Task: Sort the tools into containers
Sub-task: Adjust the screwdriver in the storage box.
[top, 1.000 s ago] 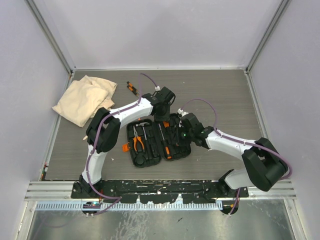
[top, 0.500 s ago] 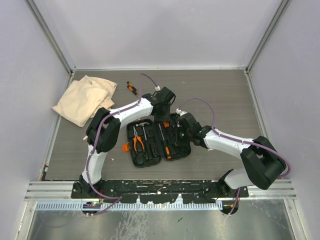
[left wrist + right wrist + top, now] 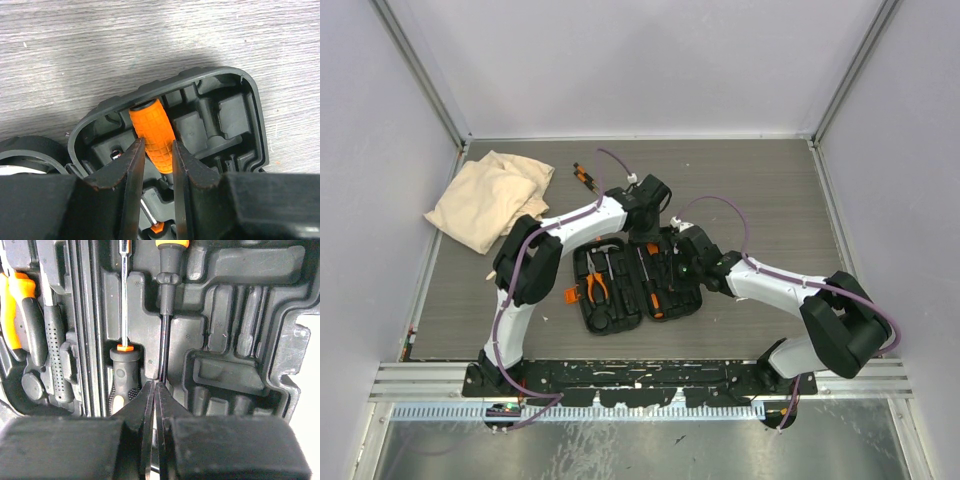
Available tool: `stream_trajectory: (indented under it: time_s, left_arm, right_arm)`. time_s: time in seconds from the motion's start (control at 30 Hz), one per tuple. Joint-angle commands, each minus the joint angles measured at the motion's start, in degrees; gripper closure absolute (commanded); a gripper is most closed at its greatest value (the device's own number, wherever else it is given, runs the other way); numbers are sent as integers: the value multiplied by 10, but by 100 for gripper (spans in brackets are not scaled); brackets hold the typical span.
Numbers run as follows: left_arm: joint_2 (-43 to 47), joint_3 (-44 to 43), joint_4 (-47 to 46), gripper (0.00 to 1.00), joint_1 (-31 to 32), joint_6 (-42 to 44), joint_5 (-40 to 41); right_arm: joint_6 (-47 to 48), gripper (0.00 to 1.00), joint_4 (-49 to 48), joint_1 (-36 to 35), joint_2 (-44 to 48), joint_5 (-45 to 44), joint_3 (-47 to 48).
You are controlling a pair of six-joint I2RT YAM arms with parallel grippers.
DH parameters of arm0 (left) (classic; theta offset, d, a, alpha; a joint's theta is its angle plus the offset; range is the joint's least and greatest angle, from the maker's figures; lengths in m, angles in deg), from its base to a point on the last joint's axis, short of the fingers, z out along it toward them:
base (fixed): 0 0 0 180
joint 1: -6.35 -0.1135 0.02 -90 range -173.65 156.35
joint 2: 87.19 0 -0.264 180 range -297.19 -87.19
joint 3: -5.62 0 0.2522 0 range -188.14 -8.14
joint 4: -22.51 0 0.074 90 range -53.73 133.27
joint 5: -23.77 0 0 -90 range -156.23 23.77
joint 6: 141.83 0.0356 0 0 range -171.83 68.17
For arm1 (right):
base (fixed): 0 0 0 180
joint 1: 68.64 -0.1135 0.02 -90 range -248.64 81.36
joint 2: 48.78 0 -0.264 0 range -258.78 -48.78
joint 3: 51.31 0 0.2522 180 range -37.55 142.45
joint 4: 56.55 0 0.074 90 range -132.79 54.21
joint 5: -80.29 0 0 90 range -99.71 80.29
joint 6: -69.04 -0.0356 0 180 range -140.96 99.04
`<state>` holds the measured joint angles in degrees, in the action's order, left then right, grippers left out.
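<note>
Two arms reach inward over one black tool case (image 3: 603,318), which lies open and flat on the grey table (image 3: 760,190).

Item, near left half of the case: we count one pair of pliers (image 3: 597,285) with orange-and-black handles, seated in its moulded recess.

Item, just left of the case: one small orange piece (image 3: 569,294) on the table; we cannot tell what it is.

Item, right half: one slim screwdriver (image 3: 123,365) with an orange collar, lying in its slot. Beside it lies one black-shafted screwdriver (image 3: 164,330).

Item, right gripper (image 3: 154,390): jaws clenched almost together at the tip end of that black shaft. We cannot tell whether they pinch it.

Item, far edge of the case: left gripper (image 3: 156,150), jaws clamped on an orange ribbed handle (image 3: 152,132) that sits in a recess against the case rim.

Item, farther back: two loose orange-and-black tools (image 3: 582,176) on the table, too small to identify.

Item, far left: one crumpled beige cloth (image 3: 485,200).
</note>
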<state>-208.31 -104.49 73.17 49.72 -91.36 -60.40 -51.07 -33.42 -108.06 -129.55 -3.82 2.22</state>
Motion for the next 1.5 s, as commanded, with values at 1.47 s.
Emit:
stream_trajectory:
  time_s: [1.47]
  left_arm:
    - [-55,-6,30,81,1,-14,9]
  right_arm:
    - [-56,99,61,-85,-90,-149,-72]
